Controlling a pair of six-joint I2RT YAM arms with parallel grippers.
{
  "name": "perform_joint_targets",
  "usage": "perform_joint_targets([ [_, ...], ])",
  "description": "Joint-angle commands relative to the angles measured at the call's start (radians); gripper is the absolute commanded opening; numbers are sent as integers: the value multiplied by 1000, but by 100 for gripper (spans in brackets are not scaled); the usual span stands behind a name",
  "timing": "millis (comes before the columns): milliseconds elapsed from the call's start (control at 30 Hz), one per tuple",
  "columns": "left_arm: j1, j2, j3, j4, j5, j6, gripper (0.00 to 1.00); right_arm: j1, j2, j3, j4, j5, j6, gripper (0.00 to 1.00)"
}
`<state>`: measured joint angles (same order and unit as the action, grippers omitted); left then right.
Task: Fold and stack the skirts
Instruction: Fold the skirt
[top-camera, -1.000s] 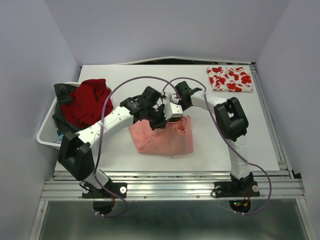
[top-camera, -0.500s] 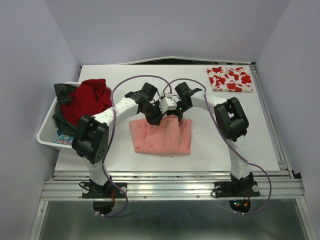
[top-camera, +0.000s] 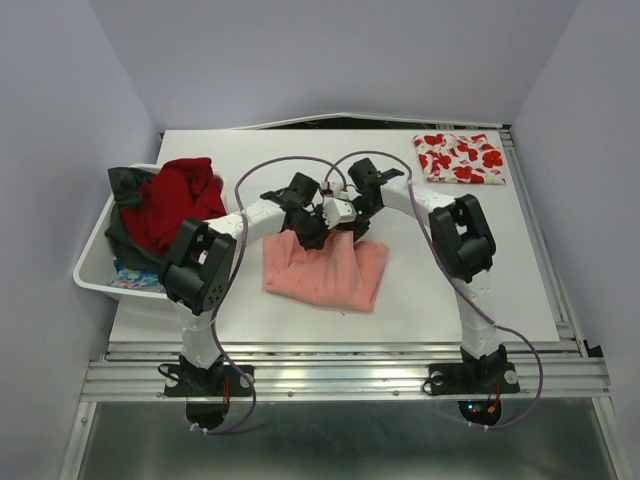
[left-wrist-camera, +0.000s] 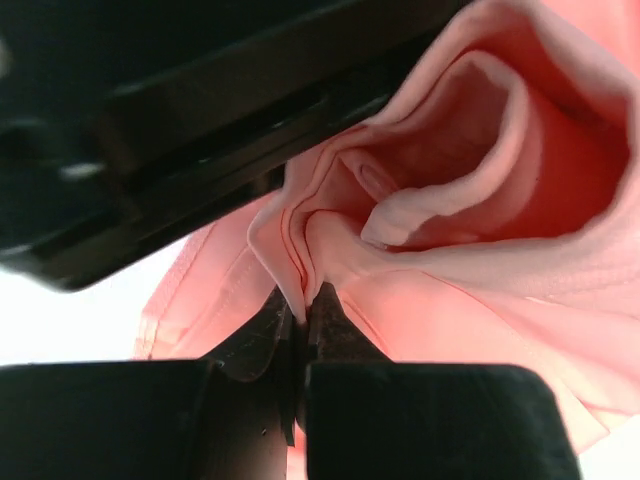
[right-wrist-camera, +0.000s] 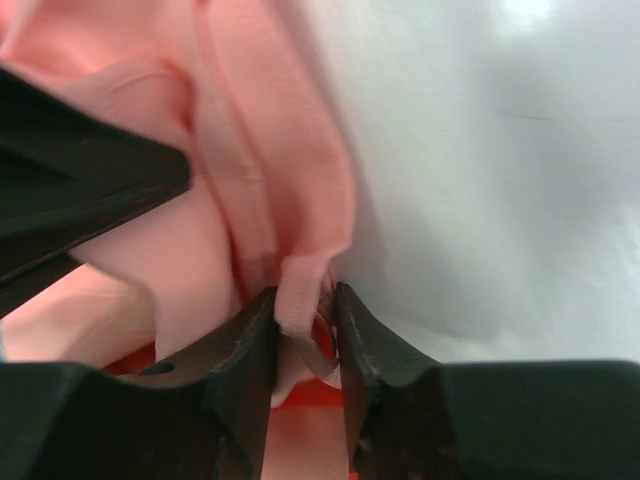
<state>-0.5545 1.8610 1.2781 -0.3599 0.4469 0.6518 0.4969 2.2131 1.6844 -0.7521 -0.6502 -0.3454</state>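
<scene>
Salmon-pink skirt (top-camera: 325, 272), far edge clamped in left pincer (top-camera: 312, 236) and right pincer (top-camera: 350, 230), lies mid-table, tabletop (top-camera: 455, 275) showing around.

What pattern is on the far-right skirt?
Skirt: red flowers on white, best in top view.

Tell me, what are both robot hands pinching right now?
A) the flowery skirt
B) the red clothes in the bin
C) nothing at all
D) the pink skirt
D: the left gripper and the right gripper are each shut on a fold of the pink skirt.
</scene>
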Motion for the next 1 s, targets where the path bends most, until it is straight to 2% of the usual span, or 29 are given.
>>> perform_joint_targets([
  [0,8,39,-26,52,-34,-17,2,-37,49,147,-96,246,43,36],
  [67,10,63,-19,36,-24,-29,3,-84,75,239,-183,300,60,40],
  [133,10,85,0,27,-19,-49,4,-142,79,264,-225,317,74,41],
  [200,10,102,21,16,-20,-66,12,-181,57,265,-231,351,89,42],
  [233,11,116,48,1,-20,-78,23,-213,25,262,-239,356,94,42],
  [300,18,121,75,-7,-17,-93,32,-236,-18,252,-248,336,91,43],
  [367,31,116,119,-23,1,-121,53,-236,-99,221,-259,320,83,44],
  [433,56,96,179,-54,32,-132,63,-236,-191,174,-248,252,89,47],
  [467,65,86,197,-60,62,-151,72,-236,-220,158,-245,174,98,48],
  [600,110,-3,263,-76,96,-216,75,-236,-364,54,-198,-46,163,50],
  [633,116,-53,268,-73,96,-227,75,-224,-400,16,-143,-90,183,49],
  [700,130,-115,251,-45,85,-253,75,-192,-516,-124,-60,-149,242,49],
  [767,130,-203,196,-14,64,-287,74,-100,-572,-193,29,-125,241,47],
  [833,130,-265,143,-27,126,-297,68,-4,-598,-258,45,-71,221,39],
  [967,127,-332,12,-11,240,-352,55,55,-573,-333,68,-39,226,27],
])
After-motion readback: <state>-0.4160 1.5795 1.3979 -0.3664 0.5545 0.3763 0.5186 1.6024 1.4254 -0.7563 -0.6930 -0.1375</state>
